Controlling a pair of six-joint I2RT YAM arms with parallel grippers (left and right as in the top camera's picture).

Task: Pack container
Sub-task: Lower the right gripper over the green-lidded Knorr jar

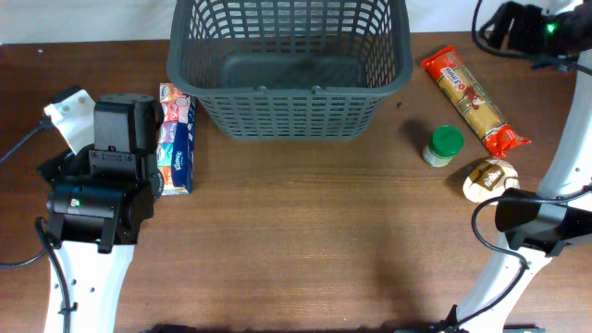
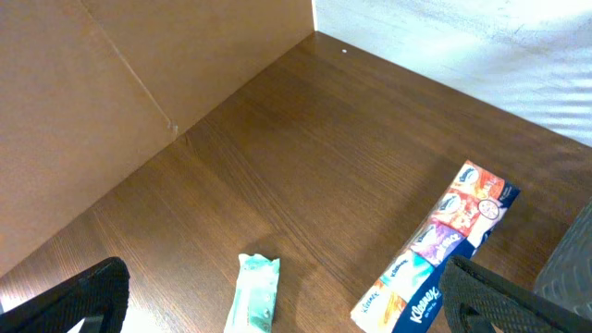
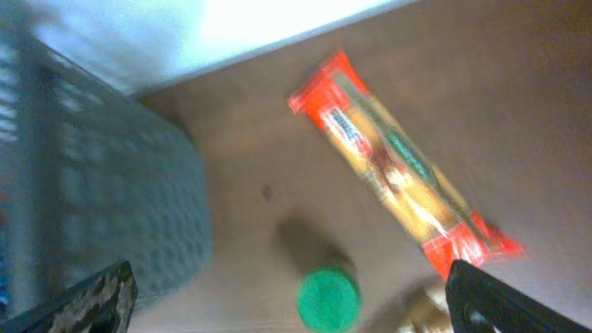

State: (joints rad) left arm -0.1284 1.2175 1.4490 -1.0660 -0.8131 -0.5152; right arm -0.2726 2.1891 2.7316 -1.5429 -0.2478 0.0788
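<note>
The container (image 1: pixel 287 91) is a large dark grey lattice basket at the back centre, and it looks empty. It also shows at the right edge of the left wrist view (image 2: pixel 575 264) and on the left of the right wrist view (image 3: pixel 102 194). My left gripper (image 2: pixel 287 310) is open above the table, with a mint-green wipes pack (image 2: pixel 254 294) between its fingers and a Kleenex tissue pack (image 2: pixel 435 250) by its right finger. My right gripper (image 3: pixel 296 310) is open and held high over a green-lidded jar (image 3: pixel 327 298). Neither gripper holds anything.
The Kleenex pack (image 1: pixel 176 139) lies left of the basket. On the right lie a long red and yellow pasta pack (image 1: pixel 474 102), the green-lidded jar (image 1: pixel 443 145) and a round brown and white package (image 1: pixel 490 178). The white piece by the left arm is its camera mount.
</note>
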